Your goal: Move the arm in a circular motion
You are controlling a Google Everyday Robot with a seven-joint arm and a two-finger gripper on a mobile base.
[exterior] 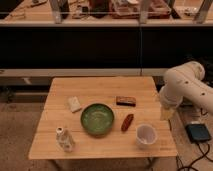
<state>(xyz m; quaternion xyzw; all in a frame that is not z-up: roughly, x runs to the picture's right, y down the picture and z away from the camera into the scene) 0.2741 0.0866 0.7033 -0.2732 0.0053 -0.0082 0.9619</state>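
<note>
Arm point(186, 84) bent beside right edge of tabletop point(100, 87), gripper point(166, 112) pointing down just off that edge, near white cup point(146, 135), open or shut impossible to tell; green bowl point(97, 118) mid-tabletop.

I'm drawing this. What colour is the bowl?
Green bowl, camera view; the end effector hangs at the table's right edge.

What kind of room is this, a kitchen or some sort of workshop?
Likely a robot test lab, not a kitchen: a white arm, its claw beside the wooden table, a bowl and cup laid out as props, cluttered workbenches behind.
</note>
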